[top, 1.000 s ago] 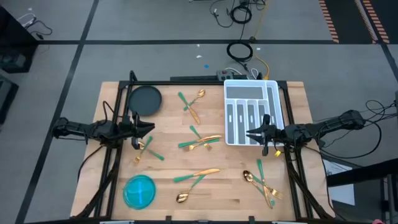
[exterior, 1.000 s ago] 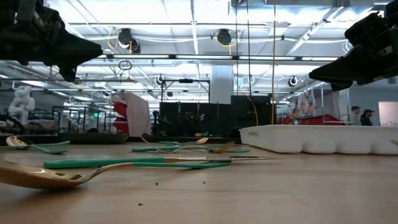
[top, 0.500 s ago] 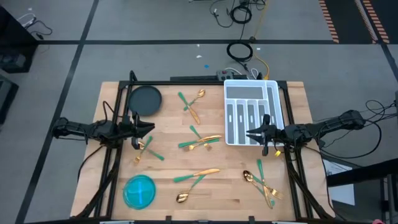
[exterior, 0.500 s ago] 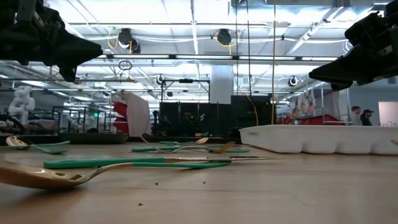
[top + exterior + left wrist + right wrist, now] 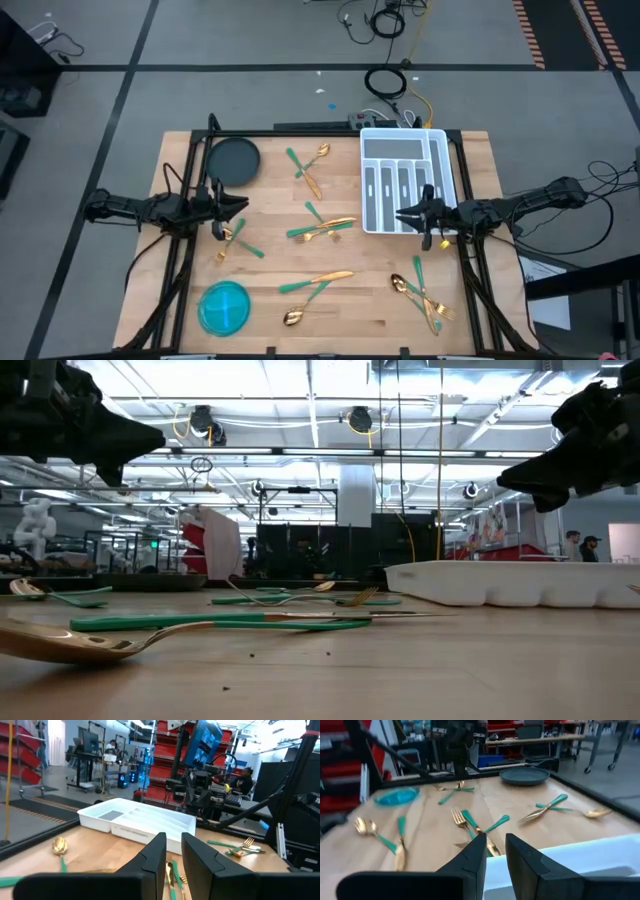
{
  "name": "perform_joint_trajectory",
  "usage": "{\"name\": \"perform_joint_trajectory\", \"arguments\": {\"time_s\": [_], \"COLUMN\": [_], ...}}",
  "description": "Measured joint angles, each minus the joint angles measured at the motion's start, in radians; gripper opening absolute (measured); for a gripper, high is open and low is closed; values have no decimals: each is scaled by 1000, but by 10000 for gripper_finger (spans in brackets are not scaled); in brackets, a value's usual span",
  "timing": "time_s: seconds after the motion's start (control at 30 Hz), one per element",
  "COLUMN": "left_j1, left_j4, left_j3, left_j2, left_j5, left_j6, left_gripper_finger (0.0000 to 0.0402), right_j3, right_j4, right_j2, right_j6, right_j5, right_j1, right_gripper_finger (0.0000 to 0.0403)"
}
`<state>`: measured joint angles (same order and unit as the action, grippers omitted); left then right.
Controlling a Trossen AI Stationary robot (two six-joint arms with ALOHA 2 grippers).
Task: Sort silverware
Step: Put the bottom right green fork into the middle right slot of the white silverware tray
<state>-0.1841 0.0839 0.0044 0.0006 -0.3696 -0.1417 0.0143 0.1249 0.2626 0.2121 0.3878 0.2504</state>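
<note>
The silverware (image 5: 320, 228) is lying all over the table (image 5: 270, 250), none in the tray (image 5: 403, 180) yet. 5 little piles are showing: 1 near 12 o'clock, 1 in the middle, 1 at 9, 1 at 6, 1 at 5. Each piece is looking thin, light, hard and slippery, and it is lying flat. The teal handle is probably the best place to pinch. The tray is sitting at 2 o'clock. The left gripper (image 5: 240, 205) is hanging at 9, the right gripper (image 5: 401, 213) at 3. Both are holding nothing, jaws narrow.
</note>
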Motion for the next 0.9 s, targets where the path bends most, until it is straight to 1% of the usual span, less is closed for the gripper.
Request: {"name": "perform_joint_trajectory", "arguments": {"time_s": [0.17,0.27,0.4,0.53,0.67,0.73,0.8,0.9], "left_j1": [0,0,0,0,0,0,0,0], "left_j4": [17,46,120,257,488,591,602,618], "left_j3": [0,0,0,0,0,3,29,94], "left_j2": [0,0,0,0,0,0,1,17], "left_j5": [-8,-53,-48,-35,-3,34,59,94], "left_j6": [-8,-7,-30,-112,-118,-149,-178,-193], "left_gripper_finger": [67,67,67,67,67,67,67,67], "right_j3": [0,0,0,0,3,19,41,72], "right_j4": [129,229,375,464,555,615,679,728], "right_j2": [0,0,0,-1,0,0,-1,0], "right_j6": [130,147,162,252,324,360,405,351], "right_j5": [5,7,8,-14,-101,-106,-106,-103], "right_j1": [0,0,0,0,0,0,0,0], "right_gripper_finger": [66,66,66,66,66,66,66,66]}}
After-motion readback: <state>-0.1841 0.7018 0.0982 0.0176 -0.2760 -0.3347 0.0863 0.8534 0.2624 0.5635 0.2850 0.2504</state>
